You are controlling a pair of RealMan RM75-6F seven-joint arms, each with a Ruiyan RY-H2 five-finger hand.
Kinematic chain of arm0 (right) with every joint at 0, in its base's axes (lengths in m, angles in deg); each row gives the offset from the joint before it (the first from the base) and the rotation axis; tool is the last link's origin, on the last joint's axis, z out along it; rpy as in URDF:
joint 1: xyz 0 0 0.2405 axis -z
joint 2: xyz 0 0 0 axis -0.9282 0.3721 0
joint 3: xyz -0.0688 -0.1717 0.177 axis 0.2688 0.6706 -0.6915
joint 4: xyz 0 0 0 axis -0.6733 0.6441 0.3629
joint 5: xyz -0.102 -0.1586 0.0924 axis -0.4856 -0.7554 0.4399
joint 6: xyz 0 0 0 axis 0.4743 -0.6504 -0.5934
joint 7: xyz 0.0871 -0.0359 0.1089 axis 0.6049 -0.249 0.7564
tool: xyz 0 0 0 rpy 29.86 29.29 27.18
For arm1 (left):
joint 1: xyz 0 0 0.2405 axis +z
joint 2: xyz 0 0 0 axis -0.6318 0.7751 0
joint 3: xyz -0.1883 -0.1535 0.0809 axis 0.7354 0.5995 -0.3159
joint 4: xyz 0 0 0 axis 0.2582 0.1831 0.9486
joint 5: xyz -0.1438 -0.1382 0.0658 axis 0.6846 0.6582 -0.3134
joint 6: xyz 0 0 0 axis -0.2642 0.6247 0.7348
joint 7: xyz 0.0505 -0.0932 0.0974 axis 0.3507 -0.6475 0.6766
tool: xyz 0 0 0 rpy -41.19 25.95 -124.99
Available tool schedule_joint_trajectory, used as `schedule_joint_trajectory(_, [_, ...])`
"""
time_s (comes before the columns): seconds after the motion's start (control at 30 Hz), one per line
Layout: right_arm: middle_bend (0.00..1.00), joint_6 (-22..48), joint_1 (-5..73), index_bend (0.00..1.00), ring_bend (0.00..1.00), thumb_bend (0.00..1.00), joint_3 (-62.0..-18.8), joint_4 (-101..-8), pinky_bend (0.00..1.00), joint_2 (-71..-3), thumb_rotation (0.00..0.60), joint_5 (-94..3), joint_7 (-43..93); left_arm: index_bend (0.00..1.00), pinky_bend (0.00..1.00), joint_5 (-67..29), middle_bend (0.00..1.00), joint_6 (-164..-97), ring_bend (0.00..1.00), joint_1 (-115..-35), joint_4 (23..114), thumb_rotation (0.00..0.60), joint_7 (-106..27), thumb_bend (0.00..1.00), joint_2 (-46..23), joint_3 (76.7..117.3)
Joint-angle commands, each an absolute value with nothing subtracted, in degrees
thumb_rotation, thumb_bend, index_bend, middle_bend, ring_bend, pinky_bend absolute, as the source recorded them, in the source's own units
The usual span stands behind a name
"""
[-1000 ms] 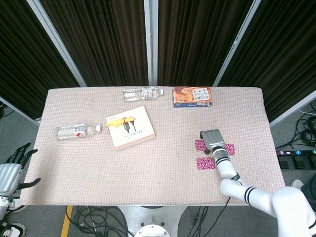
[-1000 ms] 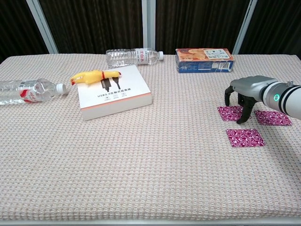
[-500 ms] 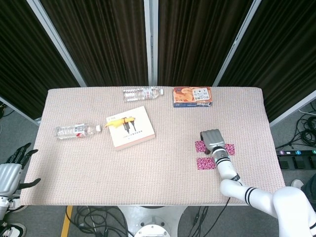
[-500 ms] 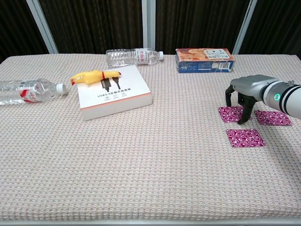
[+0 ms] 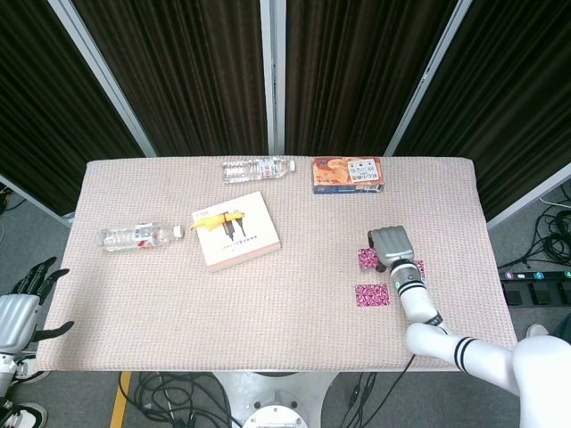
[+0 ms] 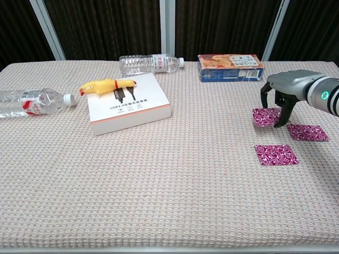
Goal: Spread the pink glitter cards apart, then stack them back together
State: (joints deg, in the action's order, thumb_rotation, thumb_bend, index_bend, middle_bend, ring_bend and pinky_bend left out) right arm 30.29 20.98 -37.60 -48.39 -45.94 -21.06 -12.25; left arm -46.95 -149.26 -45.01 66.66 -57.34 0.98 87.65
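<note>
We see the right hand (image 6: 279, 95) hanging over the right part of the table (image 5: 294, 321), its fingers (image 6: 280, 114) curled downward and pinching one pink glitter card (image 6: 265, 117), which sits tilted with one edge raised off the cloth. The second card (image 6: 307, 132) lies flat just beside it toward the right edge, and the third card (image 6: 276, 154) lies flat nearer the front edge, apart from the other two. In the head view the right hand (image 5: 391, 246) covers part of the held card (image 5: 368, 259), and the front card (image 5: 372, 295) shows clear below it.

Nothing lies between the three cards. The nearest other thing is an orange and blue snack box (image 6: 230, 67) at the back edge, behind the hand. A clear water bottle (image 6: 150, 63) lies on its side at the back edge near the middle. A white box (image 6: 128, 103) sits left of centre with a yellow rubber chicken (image 6: 107, 85) resting on its back corner. A second bottle (image 6: 32, 102) lies by the left edge.

The left hand (image 5: 20, 312) hangs off the front left corner of the table, fingers apart, holding nothing.
</note>
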Motion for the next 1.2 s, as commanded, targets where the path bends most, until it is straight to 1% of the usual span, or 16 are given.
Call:
schedule_joint_trajectory(0.03, [0.92, 29.85, 21.84, 0.48, 0.96, 0.00, -36.82, -49.50, 0.96, -44.37, 0.600, -20.06, -12.73, 0.21, 0.23, -46.98, 0.14, -149.11, 0.09, -45.12, 66.76, 0.600, -57.22, 0.00, 0.96, 87.66])
schedule_joint_trajectory(0.2, [0.92, 29.97, 23.53, 0.48, 0.96, 0.00, -35.05, -50.64, 0.96, -41.92, 0.600, -19.11, -12.70, 0.21, 0.23, -47.22, 0.14, -148.74, 0.09, -45.49, 66.93, 0.600, -56.76, 0.00, 0.60, 87.62])
schedule_joint_trajectory(0.43, [0.92, 30.04, 25.61, 0.48, 0.96, 0.00, -34.24, -50.87, 0.96, -39.98, 0.600, -21.17, -9.56, 0.21, 0.23, -47.70, 0.14, -148.73, 0.09, -45.70, 67.56, 0.600, -55.50, 0.00, 0.39, 87.39])
schedule_joint_trajectory(0.73, [0.92, 31.43, 26.78, 0.48, 0.96, 0.00, -33.89, -48.59, 0.96, -40.94, 0.600, -23.13, -6.60, 0.21, 0.23, -47.39, 0.14, -148.41, 0.09, -45.71, 68.30, 0.600, -54.55, 0.00, 0.65, 87.31])
schedule_joint_trajectory(1.2, [0.92, 33.07, 27.25, 0.48, 0.96, 0.00, -33.97, -44.80, 0.96, -42.91, 0.600, -23.54, -5.66, 0.21, 0.23, -47.30, 0.14, -148.28, 0.09, -45.69, 68.05, 0.600, -54.51, 0.00, 0.52, 87.17])
